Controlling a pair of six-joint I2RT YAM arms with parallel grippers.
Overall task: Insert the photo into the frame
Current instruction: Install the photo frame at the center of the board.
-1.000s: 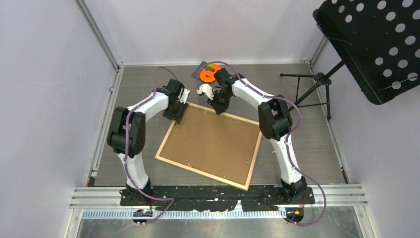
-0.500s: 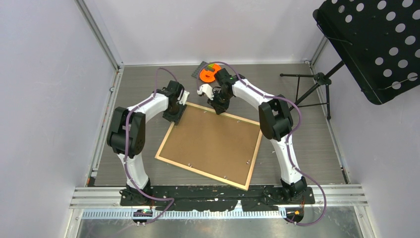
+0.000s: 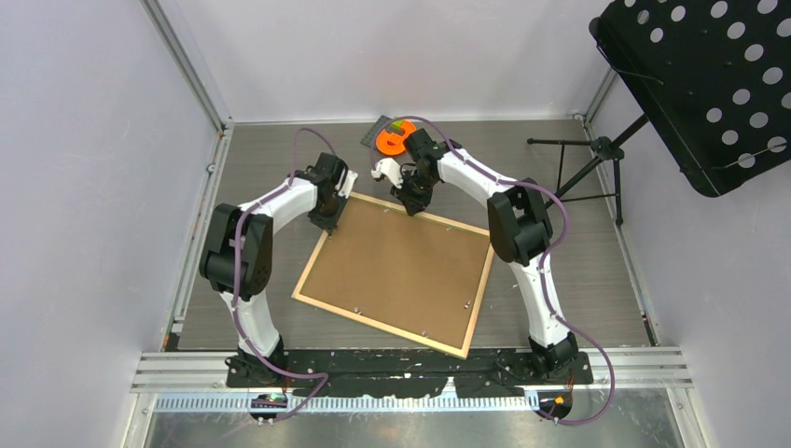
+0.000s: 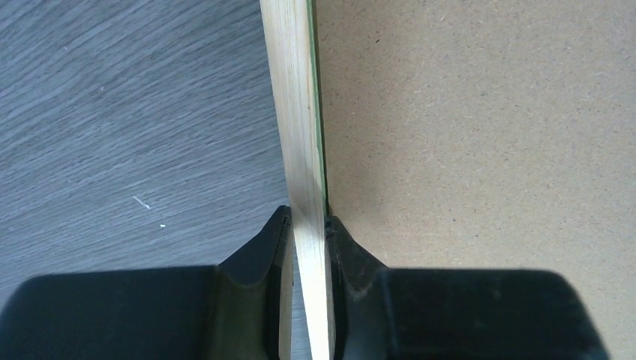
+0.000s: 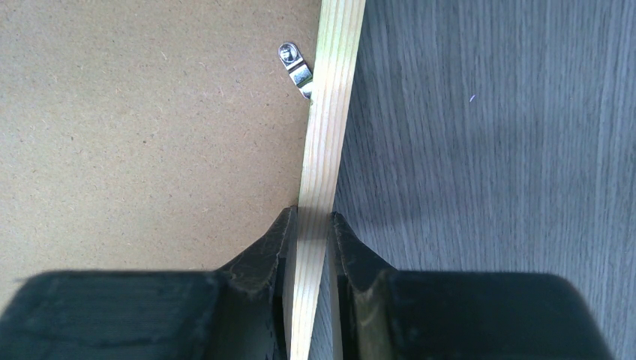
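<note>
The frame [image 3: 310, 273] lies flat on the grey table, pale wood face up, with a plain brown backing board [image 3: 396, 266] filling it. My left gripper [image 3: 328, 220] is at the left rail near the far corner. In the left wrist view this gripper [image 4: 307, 225] is shut on the frame's rail [image 4: 296, 112], a thin green edge showing beside the board [image 4: 480, 135]. My right gripper [image 3: 410, 203] is at the far rail. Seen from the right wrist, that gripper [image 5: 311, 221] is shut on the rail [image 5: 330, 112]. The photo is hidden.
A small metal turn clip [image 5: 295, 67] sits on the board by the rail. An orange part [image 3: 392, 140] and a dark grey piece [image 3: 382, 169] lie behind the frame. A black perforated music stand [image 3: 709, 84] and its tripod [image 3: 588, 163] are at the right.
My left gripper has shifted slightly along the left rail and its jaws have closed onto it. The right arm and the frame have not moved.
</note>
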